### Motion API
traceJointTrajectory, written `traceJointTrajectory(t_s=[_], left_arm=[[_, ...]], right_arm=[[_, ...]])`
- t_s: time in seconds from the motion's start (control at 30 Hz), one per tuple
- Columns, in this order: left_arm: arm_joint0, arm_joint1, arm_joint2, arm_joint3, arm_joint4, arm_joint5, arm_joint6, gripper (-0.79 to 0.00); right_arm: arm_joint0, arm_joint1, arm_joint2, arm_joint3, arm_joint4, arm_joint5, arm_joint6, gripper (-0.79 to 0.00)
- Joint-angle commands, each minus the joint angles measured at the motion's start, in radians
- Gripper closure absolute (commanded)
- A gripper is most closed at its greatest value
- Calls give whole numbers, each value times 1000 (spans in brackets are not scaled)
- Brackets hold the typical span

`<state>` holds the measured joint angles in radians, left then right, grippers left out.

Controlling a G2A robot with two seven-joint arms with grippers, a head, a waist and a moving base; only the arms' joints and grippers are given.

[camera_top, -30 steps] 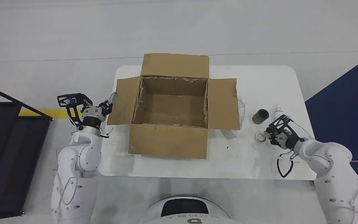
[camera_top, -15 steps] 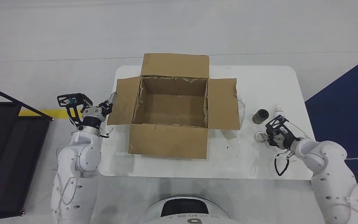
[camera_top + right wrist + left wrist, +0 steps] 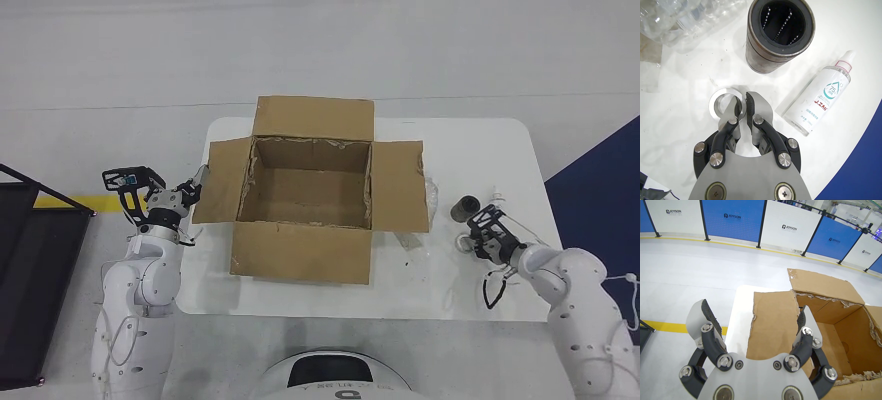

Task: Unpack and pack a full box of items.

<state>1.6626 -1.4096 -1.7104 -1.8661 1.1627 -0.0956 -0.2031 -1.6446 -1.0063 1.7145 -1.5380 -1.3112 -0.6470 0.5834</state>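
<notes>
An open cardboard box (image 3: 300, 255) stands in the middle of the white table (image 3: 480, 150), its inside bare. My right gripper (image 3: 743, 99) is down on the table at a flat metal ring (image 3: 725, 90). One finger sits inside the ring's hole and the other outside, shut on its rim. From above, the ring (image 3: 464, 243) lies just left of that gripper (image 3: 478, 240). My left gripper (image 3: 754, 306) hangs open and holds nothing, beside the box's left flap (image 3: 772, 323), off the table's left edge (image 3: 197, 180).
A dark metal cylinder (image 3: 780, 36) stands upright just beyond the ring (image 3: 462, 209). A small white spray bottle (image 3: 815, 102) lies on its side near the table's right edge. Crumpled clear plastic (image 3: 677, 22) lies between the box and the ring.
My right gripper has moved down to the metal ring and closed on its rim. The left arm has kept still.
</notes>
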Motion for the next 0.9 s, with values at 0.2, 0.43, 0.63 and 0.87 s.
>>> traceJointTrajectory(t_s=[0.2,0.43,0.63,0.87], left_arm=[[0,0,0,0,0,0,0,-785],[0,0,0,0,0,0,0,-785],[0,0,0,0,0,0,0,-785],[0,0,0,0,0,0,0,-785]], right_arm=[[-77,9,89,-42,49,-52,-147,0],[-127,12,188,-40,215,-132,-358,0],[-102,15,223,8,445,-264,-443,0],[-77,40,183,21,627,-365,-329,0]])
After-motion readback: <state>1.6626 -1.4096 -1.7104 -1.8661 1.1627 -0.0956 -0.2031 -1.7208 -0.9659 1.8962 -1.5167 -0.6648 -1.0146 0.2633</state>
